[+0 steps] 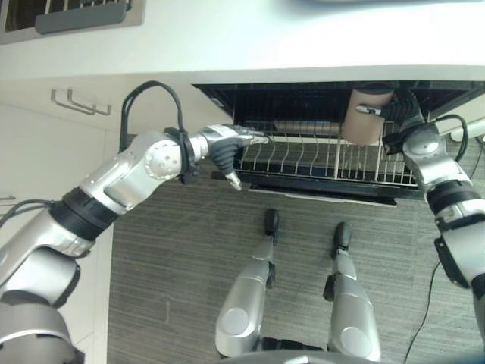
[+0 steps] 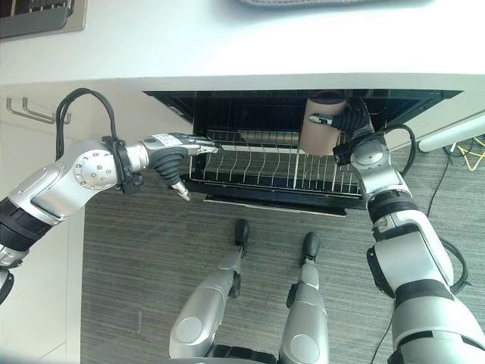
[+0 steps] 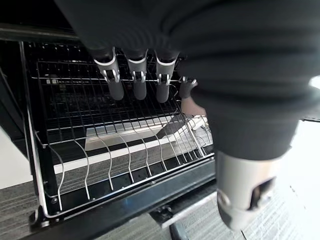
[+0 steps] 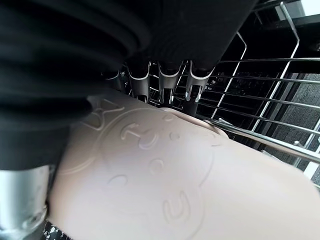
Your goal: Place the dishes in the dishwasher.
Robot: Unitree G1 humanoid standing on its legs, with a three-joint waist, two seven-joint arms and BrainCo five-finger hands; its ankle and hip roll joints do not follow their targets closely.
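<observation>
While its fingers and thumb curl round a pale beige plastic cup (image 1: 365, 115) with an embossed face, the right hand (image 2: 350, 121) holds it upright above the right part of the white wire dishwasher rack (image 1: 303, 161). The left hand (image 1: 235, 142) reaches the rack's front left rim, fingers straight and holding nothing. The rack sits pulled out of the black dishwasher (image 2: 250, 102), above grey striped flooring (image 1: 182, 265).

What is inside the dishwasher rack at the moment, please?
The right hand holds a beige cup over the wire rack, whose visible tines are bare. The left hand hovers over its rim. The back is shadowed.
</observation>
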